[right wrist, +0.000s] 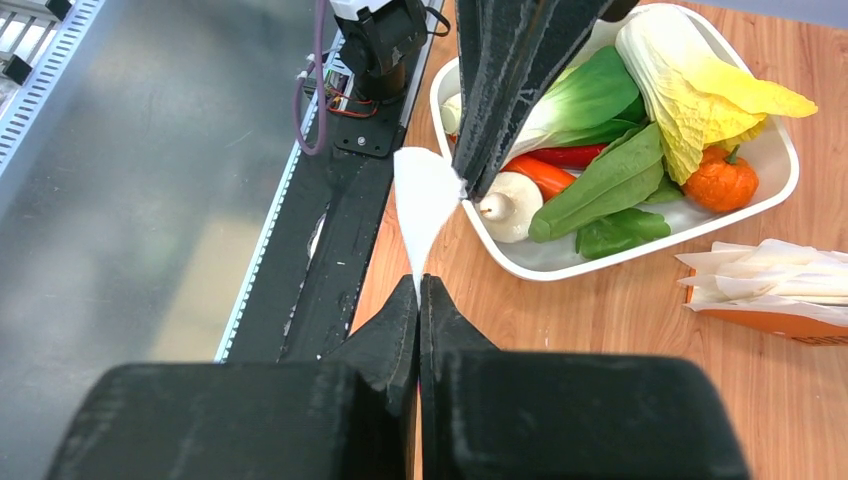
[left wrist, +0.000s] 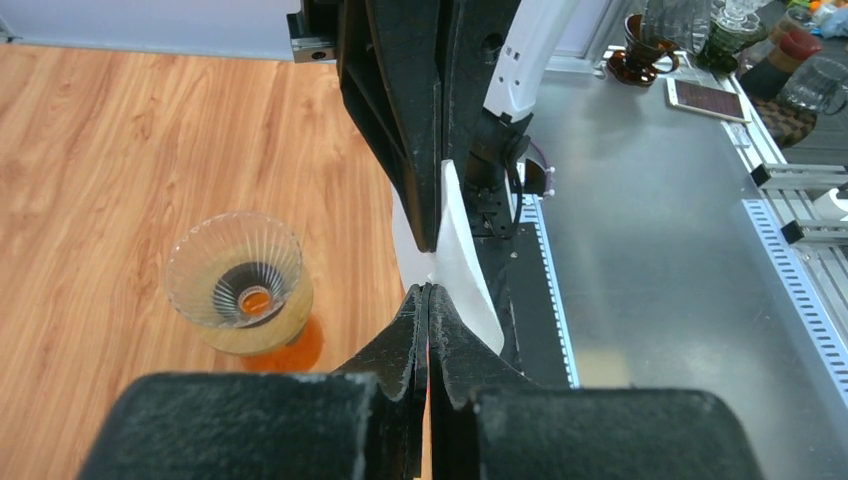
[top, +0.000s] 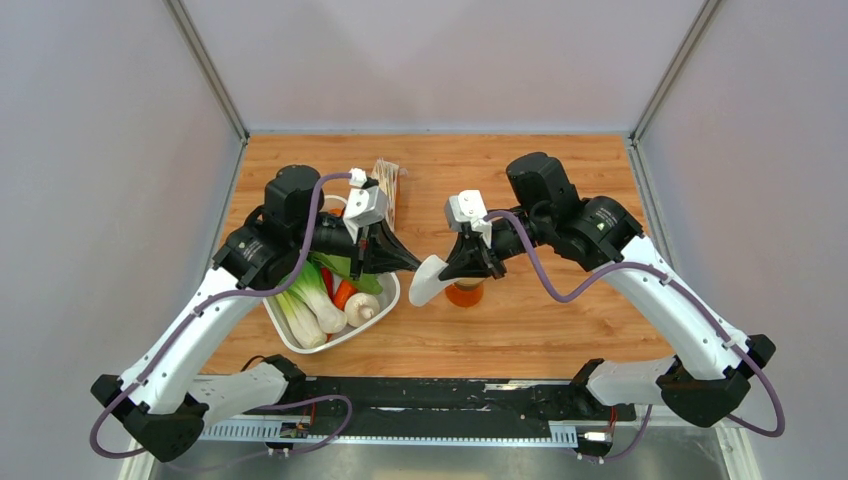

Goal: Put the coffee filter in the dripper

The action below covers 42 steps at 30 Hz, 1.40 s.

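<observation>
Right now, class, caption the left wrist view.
Left gripper and right gripper pinch the coffee filter near the dripper.

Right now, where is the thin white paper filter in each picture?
Top view: thin white paper coffee filter, dead centre.
Left wrist: coffee filter at centre, right of the clear ribbed dripper.
Right wrist: coffee filter upper middle, left of the white vegetable tray.
Shared landmark: black rail at table's near edge.
</observation>
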Tool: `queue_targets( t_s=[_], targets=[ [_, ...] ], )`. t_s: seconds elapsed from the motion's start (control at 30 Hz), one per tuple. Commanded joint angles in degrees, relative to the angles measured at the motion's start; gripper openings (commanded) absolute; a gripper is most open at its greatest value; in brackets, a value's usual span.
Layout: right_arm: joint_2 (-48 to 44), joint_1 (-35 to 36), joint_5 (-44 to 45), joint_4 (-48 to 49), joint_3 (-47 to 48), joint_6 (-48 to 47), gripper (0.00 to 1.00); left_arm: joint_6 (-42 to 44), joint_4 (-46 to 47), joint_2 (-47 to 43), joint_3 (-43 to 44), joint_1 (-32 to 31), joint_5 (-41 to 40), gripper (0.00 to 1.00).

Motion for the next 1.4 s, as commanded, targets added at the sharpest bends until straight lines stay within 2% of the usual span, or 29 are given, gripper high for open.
queue_targets(
  t_s=[0.0,0.07,0.23,0.33,0.6,1.37],
  targets=[
    [-1.06,0.29,0.02,2.29,-0.49,0.71,0.00,-1.34,2.59,-1.79,0.26,-0.24,-0.13,0.00],
    [-1.10,0.31,0.17,2.28,-0.68,0.91,0.00,-1.79,2.63,-1.86,0.40,-0.22,0.36,0.03],
    [-0.54,0.29,0.96,2.69,-0.12,2.32,0.00,-1.76,2.06,-1.67,0.90,-0.31,0.20,0.24],
    [-0.31,0.21,1.07,3.01,0.30,3.59,0.00,-0.96,1.78,-1.66,0.84,-0.52,-0.78,0.28],
    [-0.40,-0.04,1.46,4.47,-0.03,6.90,0.00,0.60,1.28,-2.05,0.64,-0.66,-3.71,0.34],
    [0.40,-0.59,5.24,5.59,-0.13,13.43,0.00,0.30,1.07,-2.75,0.93,-0.79,-8.57,0.37]
  ],
)
